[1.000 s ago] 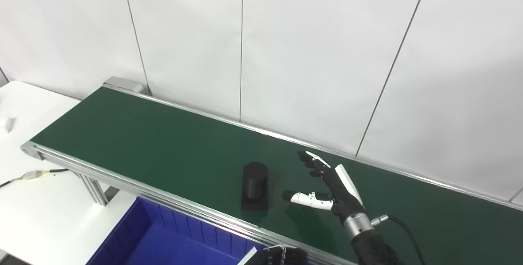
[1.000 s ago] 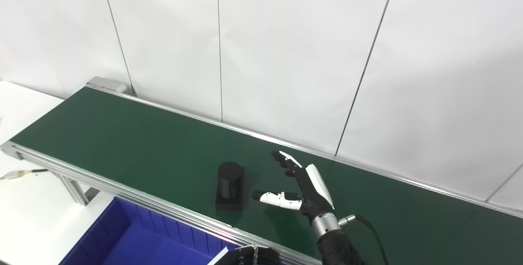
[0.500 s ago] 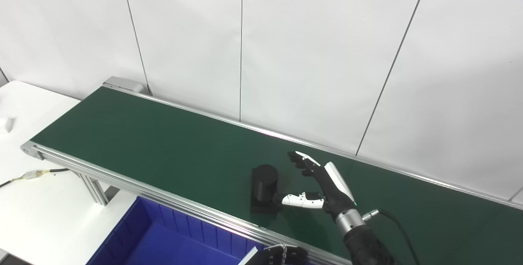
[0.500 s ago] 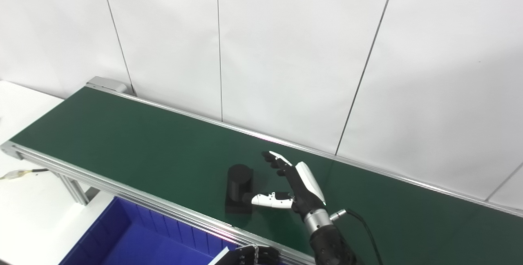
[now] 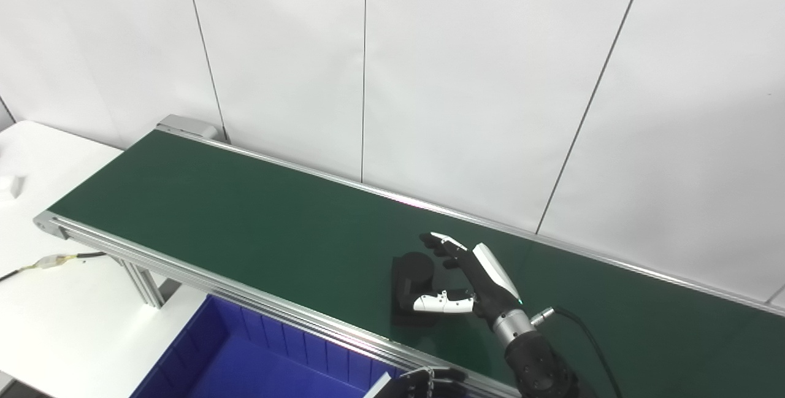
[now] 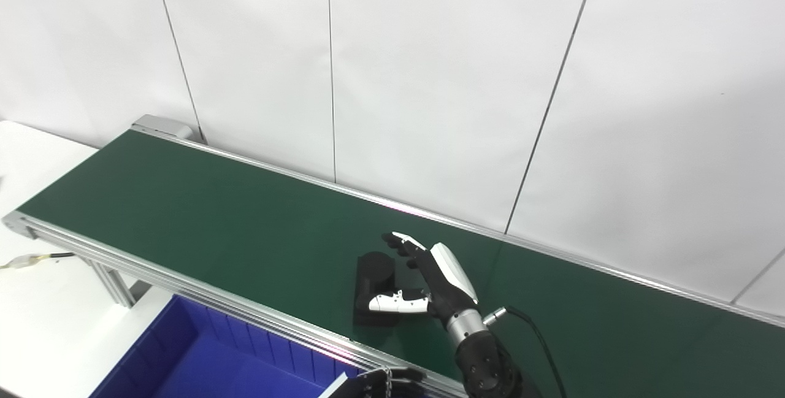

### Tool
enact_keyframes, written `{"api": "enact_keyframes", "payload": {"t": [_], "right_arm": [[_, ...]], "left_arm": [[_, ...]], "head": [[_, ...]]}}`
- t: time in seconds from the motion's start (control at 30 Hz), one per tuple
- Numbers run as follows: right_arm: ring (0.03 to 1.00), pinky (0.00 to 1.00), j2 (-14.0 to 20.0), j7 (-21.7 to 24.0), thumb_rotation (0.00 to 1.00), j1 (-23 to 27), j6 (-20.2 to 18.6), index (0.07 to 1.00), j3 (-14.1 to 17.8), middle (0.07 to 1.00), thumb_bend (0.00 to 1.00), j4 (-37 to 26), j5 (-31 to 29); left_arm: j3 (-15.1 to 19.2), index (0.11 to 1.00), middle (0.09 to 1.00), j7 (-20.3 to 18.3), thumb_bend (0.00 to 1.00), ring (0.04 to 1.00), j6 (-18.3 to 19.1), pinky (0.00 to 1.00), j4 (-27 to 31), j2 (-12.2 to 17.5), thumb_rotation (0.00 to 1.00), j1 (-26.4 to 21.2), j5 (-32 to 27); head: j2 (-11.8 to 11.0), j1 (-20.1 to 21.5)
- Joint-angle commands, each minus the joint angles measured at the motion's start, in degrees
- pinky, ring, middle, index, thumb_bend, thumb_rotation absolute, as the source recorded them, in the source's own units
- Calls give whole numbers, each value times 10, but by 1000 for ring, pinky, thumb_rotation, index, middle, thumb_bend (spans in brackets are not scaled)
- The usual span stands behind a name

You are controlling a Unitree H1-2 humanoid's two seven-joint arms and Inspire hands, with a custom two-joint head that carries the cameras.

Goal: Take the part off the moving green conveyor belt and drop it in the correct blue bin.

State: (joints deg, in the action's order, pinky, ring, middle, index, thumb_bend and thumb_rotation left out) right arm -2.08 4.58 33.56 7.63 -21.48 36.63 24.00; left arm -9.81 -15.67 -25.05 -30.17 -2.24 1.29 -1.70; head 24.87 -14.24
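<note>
Left eye view: your right hand point(image 5: 475, 281) spread, cupping black cylinder part point(image 5: 412, 275) on conveyor belt point(image 5: 245, 226), thumb in front to trap it; not yet clamped.

Right hand point(image 5: 475, 281) reaches forward with fingers point(image 5: 443, 242) spread and thumb point(image 5: 436, 304) apart; left hand point(image 5: 423, 381) barely visible, low.

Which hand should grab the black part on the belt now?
Right hand: open, fingers and thumb already around the black part. The left hand sits low beside the blue bin.
</note>
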Motion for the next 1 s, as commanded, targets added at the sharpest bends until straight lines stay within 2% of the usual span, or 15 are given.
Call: {"api": "enact_keyframes", "payload": {"t": [0.0,0.1,0.13,0.17,0.23,0.33,0.37,0.4,0.43,0.53,0.97], "right_arm": [[859,804,-9,-9,335,26,37,855,0,858,841,-2,-3],[849,800,-10,-18,288,25,45,846,2,848,834,5,-5],[830,776,-10,-25,248,24,51,833,3,834,822,8,-4],[796,734,-11,-35,166,23,58,807,5,809,802,13,-2],[770,698,-13,-54,102,22,77,789,8,792,787,22,-2],[665,579,-20,-80,10,19,107,718,22,720,767,33,-14],[547,520,-23,-92,4,18,116,666,26,668,620,37,-16],[479,404,-24,-100,0,18,123,617,28,588,529,41,-16],[474,396,-26,-115,0,19,129,613,31,582,522,44,-10],[451,374,-27,-135,0,19,133,515,34,527,500,40,-2],[451,365,-28,-146,0,20,124,509,39,524,498,20,0]], "left_arm": [[-6,865,822,0,995,789,-9,709,23,-11,334,-6,-2],[-6,867,821,0,999,788,-11,708,25,-11,340,-4,-2],[-6,865,819,1,999,785,-12,708,26,-11,343,-4,-2],[-6,865,817,-1,996,783,-12,708,27,-11,342,-3,-4],[-6,866,817,-3,992,783,-11,709,30,-11,337,-1,-8],[-6,864,818,-6,998,787,-7,718,35,-11,339,2,-14],[-6,866,818,-7,996,790,-7,721,36,-11,343,3,-15],[-6,867,820,-8,995,792,-6,723,37,-10,346,3,-16],[-6,867,820,-7,995,792,-7,723,38,-9,347,4,-15],[-7,870,826,-4,1000,796,-8,724,39,-8,390,5,-11],[-8,885,846,-3,1000,825,-8,767,39,-6,467,9,-11]], "head": [[3,1],[6,2],[7,3],[7,3],[12,7],[14,10],[17,13],[17,14],[19,17],[22,21],[35,32]]}}
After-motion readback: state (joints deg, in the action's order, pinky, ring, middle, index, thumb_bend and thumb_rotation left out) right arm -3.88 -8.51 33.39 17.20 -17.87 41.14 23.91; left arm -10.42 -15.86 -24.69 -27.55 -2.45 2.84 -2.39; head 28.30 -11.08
